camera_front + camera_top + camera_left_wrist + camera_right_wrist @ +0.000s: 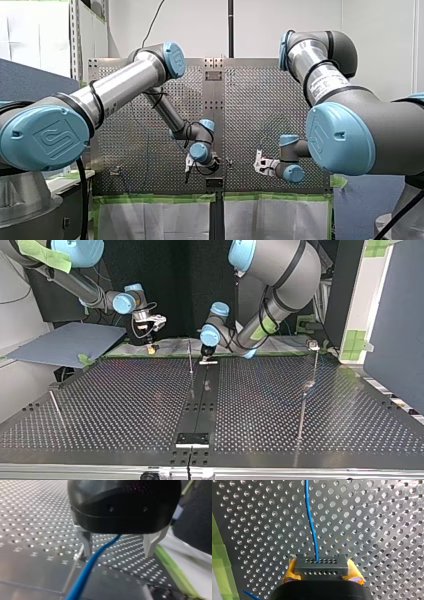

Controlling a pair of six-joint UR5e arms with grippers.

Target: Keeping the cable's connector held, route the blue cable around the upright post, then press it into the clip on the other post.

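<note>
In the right wrist view my right gripper (322, 569) is shut on the grey connector block (319, 565), its yellow pads (290, 568) pressing both sides. The blue cable (311, 527) leaves the block and runs ahead over the perforated plate. In the left wrist view my left gripper (119, 552) is open, and its metal fingers (86, 543) stand wide apart. The blue cable (86, 573) passes loose between them, close to one finger. In the top view my left gripper (207, 358) hangs just beside a thin upright post (190, 357). My right gripper (150, 326) is raised at that view's left.
A taller post with a clip on top (314, 346) stands at the top view's right. A thin rod (54, 405) leans at its left. A black strip with a small block (192, 439) runs down the plate's middle. Green tape (175, 572) marks the table's edge.
</note>
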